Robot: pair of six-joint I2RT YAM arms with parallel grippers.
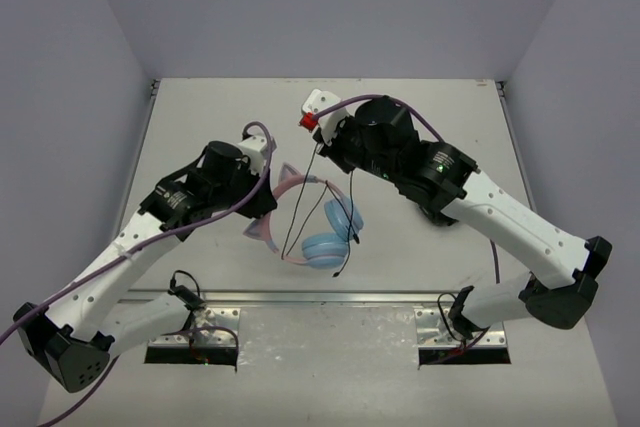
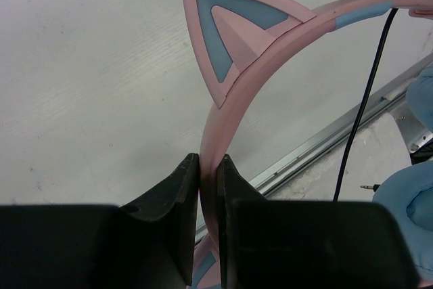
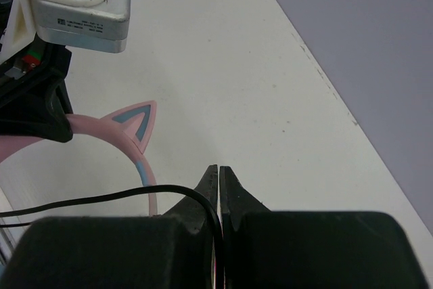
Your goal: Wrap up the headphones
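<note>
The headphones [image 1: 322,237] are held up over the middle of the table: pink headband [image 2: 233,93] with a cat ear [image 2: 230,32], and light-blue ear cups [image 1: 325,249] hanging toward the near side. My left gripper [image 2: 208,160] is shut on the headband just below the cat ear; in the top view it is at the headband's left [image 1: 268,199]. My right gripper [image 3: 218,169] is shut on the thin black cord [image 3: 101,199], which it holds above and behind the headband [image 1: 320,139]. The cord hangs in loops across the headband, with its plug [image 1: 338,272] dangling near the cups.
A metal rail [image 1: 330,297] runs along the table's near edge, with the arm mounting plates [image 1: 195,332] in front of it. Grey walls enclose the table at the left, back and right. The left arm's wrist camera housing [image 3: 74,5] is close to my right gripper.
</note>
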